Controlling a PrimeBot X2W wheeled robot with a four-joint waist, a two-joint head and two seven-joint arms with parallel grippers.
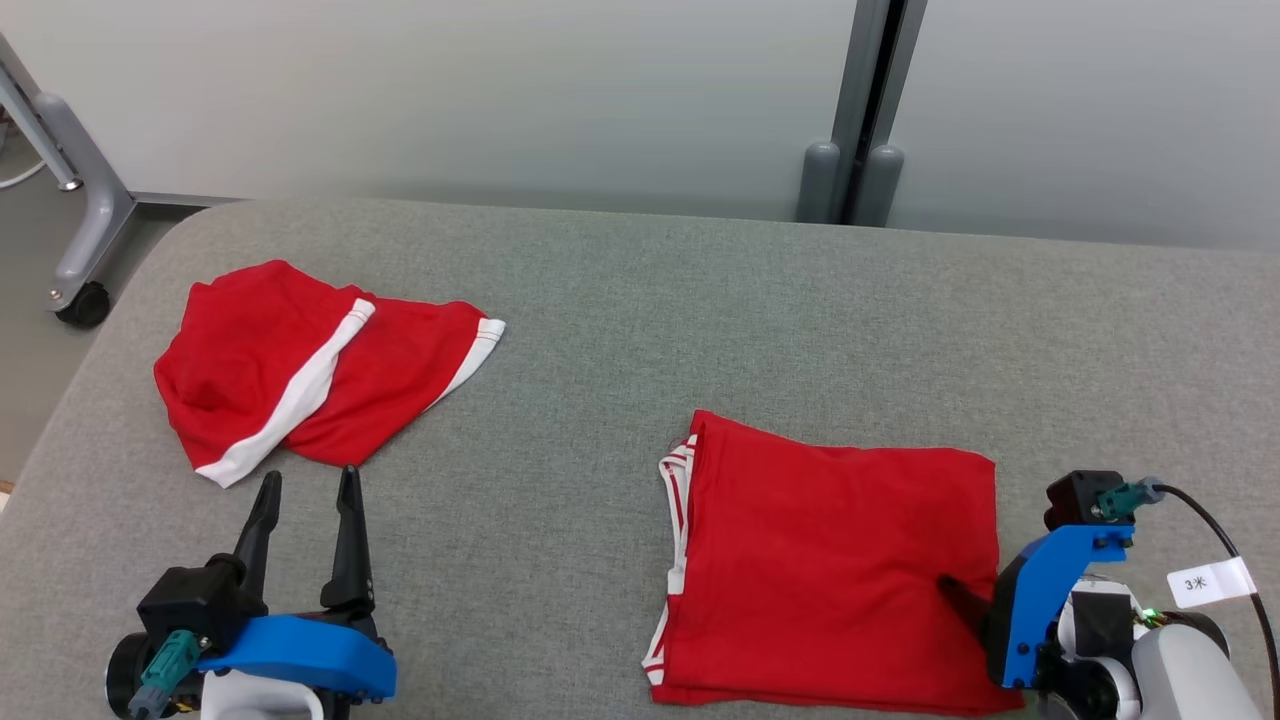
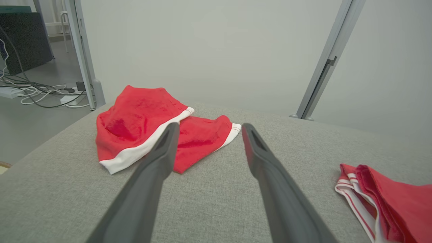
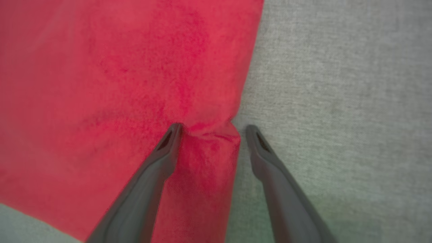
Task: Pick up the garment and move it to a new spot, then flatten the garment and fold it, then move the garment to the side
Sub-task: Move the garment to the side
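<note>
Tag (image 1: 1210,583) on my right cable reads "3米". Folded garment (image 1: 830,560) lies flat on the desk (image 1: 700,320), front-right of me, approx. square, slightly longer left-right, white-striped edge toward my left. Right hand (image 3: 212,130) is spread, straddling its right edge: one finger on cloth, other on desk, not pinching. Left hand (image 1: 305,485) spread, empty, just short of crumpled shorts (image 1: 300,370).

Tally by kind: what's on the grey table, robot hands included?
Red garments: 2 (crumpled red shorts, folded red garment)
Hands: 2 (left hand, right hand, both open)
Total: 4
</note>
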